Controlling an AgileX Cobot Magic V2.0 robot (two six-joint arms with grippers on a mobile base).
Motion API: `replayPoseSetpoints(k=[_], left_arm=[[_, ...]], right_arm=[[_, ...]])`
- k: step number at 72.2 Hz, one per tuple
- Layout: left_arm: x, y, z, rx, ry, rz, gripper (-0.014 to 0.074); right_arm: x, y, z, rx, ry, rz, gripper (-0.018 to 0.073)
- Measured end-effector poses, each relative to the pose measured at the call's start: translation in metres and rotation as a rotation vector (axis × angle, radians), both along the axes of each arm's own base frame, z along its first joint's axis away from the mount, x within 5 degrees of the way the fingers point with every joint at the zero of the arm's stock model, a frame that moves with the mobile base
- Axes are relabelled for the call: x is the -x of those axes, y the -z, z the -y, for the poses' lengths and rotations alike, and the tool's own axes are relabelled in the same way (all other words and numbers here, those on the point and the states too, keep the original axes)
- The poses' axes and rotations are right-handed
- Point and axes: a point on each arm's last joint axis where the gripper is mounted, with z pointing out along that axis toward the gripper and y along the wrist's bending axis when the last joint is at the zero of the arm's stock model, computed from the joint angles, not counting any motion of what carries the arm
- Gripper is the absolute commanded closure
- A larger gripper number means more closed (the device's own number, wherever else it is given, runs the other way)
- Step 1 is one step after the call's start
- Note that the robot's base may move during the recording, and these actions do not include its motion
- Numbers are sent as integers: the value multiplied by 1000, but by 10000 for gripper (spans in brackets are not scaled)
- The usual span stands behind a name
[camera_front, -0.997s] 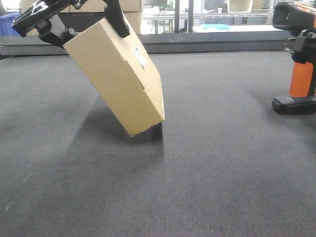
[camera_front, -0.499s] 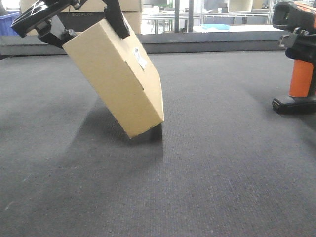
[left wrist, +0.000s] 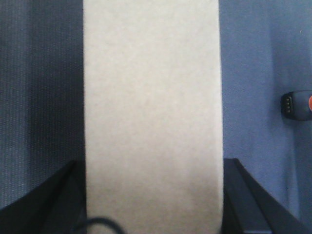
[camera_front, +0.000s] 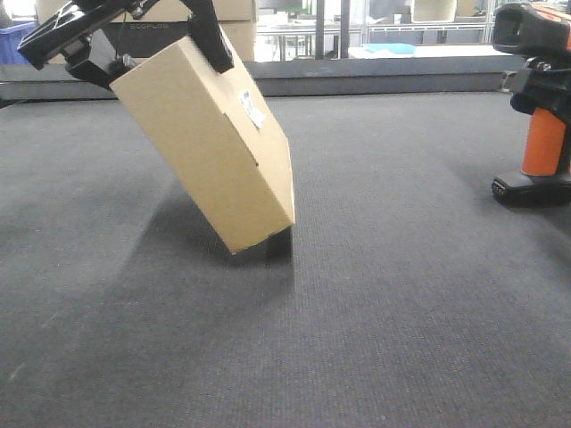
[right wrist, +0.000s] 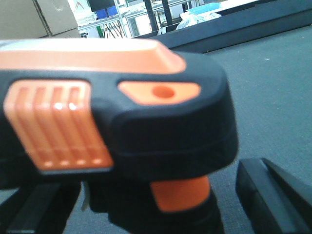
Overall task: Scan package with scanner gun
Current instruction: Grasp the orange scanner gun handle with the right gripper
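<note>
Grips the package (camera_front: 214, 152) across its width with the left tool (camera_front: 161, 64), clenched on both sides, toward the far-left corner of the surface (camera_front: 401, 312). Holds it tilted, white label (camera_front: 252, 109) turned to the right, lowest corner down at the surface, touching or just above, cannot tell. Finds the scanner gun (camera_front: 542, 143) upright on its black foot by the right edge. Straddles its orange handle with the right tool (right wrist: 156, 209), released, one finger (right wrist: 273, 195) clearly apart from the handle.

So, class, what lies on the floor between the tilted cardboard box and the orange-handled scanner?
Nothing: between the package and the scanner gun only bare dark carpet shows, in the front-facing view.
</note>
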Motion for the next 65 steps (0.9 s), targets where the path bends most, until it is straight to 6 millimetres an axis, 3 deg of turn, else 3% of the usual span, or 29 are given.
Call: replayPoseSetpoints(k=[19,26,39,53,65], left_arm=[[0,0,0,-1,1,-2,707],[0,0,0,-1,1,-2,707],[0,0,0,-1,1,-2,707],[0,0,0,-1,1,-2,707],[0,0,0,-1,1,-2,707]], right_arm=[[0,0,0,-1,2,0,1],[0,0,1,-4,8,0,49],[0,-1,1,-8,16,7,311],[-1,-1,1,-10,16,4,732],[-1,-1,1,-11,16,-1,721]])
